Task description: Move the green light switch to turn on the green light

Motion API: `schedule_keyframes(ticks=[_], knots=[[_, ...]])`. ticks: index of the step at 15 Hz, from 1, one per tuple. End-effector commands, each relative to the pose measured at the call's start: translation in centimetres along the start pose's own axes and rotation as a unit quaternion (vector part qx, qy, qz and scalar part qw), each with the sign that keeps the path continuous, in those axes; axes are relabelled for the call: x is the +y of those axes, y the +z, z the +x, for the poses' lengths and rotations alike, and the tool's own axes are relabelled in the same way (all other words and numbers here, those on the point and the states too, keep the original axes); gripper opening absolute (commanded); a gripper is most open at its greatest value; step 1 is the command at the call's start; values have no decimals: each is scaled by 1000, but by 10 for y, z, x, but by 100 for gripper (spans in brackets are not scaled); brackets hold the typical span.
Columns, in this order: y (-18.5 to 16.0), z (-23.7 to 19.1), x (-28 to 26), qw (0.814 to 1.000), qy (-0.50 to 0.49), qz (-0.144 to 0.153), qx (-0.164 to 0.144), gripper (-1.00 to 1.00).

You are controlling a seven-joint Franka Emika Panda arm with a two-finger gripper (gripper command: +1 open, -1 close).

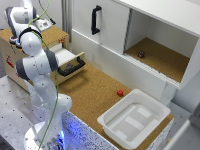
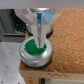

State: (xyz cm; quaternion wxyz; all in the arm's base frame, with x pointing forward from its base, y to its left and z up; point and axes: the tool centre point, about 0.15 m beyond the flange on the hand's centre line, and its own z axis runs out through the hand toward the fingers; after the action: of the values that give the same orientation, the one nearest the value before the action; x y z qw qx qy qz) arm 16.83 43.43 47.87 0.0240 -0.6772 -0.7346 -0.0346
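In the wrist view a green dome (image 2: 35,49) in a round metal ring sits on top of the wooden box (image 2: 50,75). It looks unlit, and I cannot tell whether it is the switch or the light. My gripper (image 2: 38,36) hangs right over it, its whitish fingers (image 2: 35,25) pressed close together with nothing between them and their tips at the dome's surface. In the exterior view the arm (image 1: 35,65) bends over the wooden box (image 1: 57,35) at the left, and its upper links hide the gripper and the dome.
An open drawer with a black handle (image 1: 72,67) juts from the box. A red ball (image 1: 120,92) lies on the cork table beside a white bin (image 1: 132,117). Behind is a white cabinet with a black door handle (image 1: 96,20) and an open compartment holding a small dark object (image 1: 141,54).
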Motion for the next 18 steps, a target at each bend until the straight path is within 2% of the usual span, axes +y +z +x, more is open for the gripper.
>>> schedule_keyframes(ticks=[1,4,7,9,11,12,14,16,18], knots=[[32,19,1,999,21,-9,-32,-100],[41,26,2,999,27,-7,-35,-100],[43,33,6,998,24,-24,-48,-100],[15,34,6,998,27,-41,-38,-100],[-43,29,4,997,29,-72,-31,-100],[-62,23,8,995,41,-88,-32,100],[-78,11,18,993,58,-101,-35,100],[-73,2,25,991,70,-102,-45,100],[-62,-21,36,989,113,-84,-32,100]])
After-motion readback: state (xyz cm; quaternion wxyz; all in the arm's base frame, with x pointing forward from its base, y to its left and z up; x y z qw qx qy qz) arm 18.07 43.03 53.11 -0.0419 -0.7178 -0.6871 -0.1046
